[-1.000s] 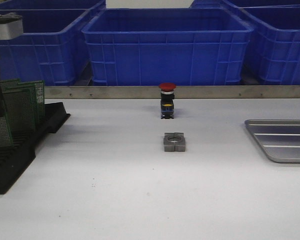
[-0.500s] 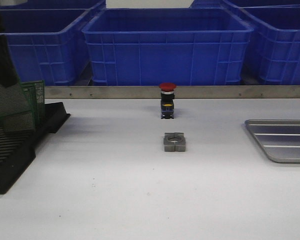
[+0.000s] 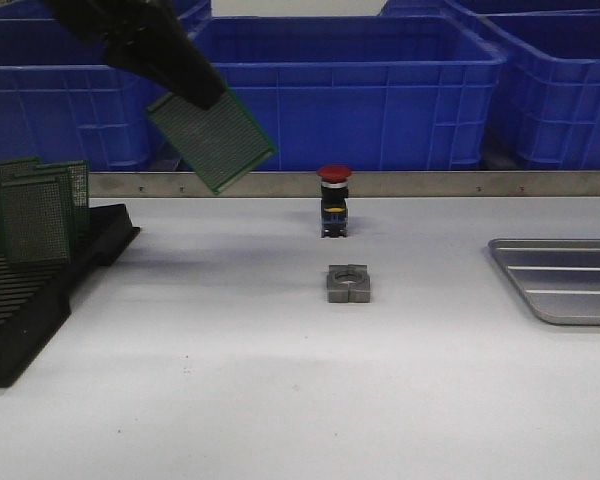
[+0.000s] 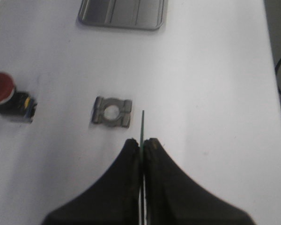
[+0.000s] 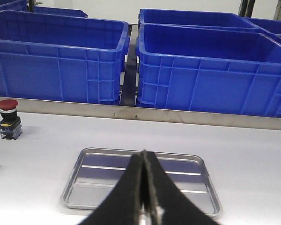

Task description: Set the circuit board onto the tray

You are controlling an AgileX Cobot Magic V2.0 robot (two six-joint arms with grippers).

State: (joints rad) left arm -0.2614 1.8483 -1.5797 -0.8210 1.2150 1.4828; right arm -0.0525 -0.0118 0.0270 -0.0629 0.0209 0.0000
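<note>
Left gripper [image 3: 185, 95], front view: upper left of frame, clamped on the top edge of a green circuit board [image 3: 212, 140], which hangs tilted in the air above the table, presumably so it clears the black rack [image 3: 40, 290] and the boards left in it. Tray [image 3: 565, 280] lies at the right edge, well apart.

Left wrist view: the board [image 4: 142, 129] shows edge-on, a thin line pinched between both fingers; the tray [image 4: 122, 13] sits top centre, a metal plate [image 4: 112, 112] nearer.

Right wrist view: right gripper [image 5: 144, 187] pressed together on nothing, tray [image 5: 140, 180] bare beneath. Only here does the whole tray floor show.
</note>
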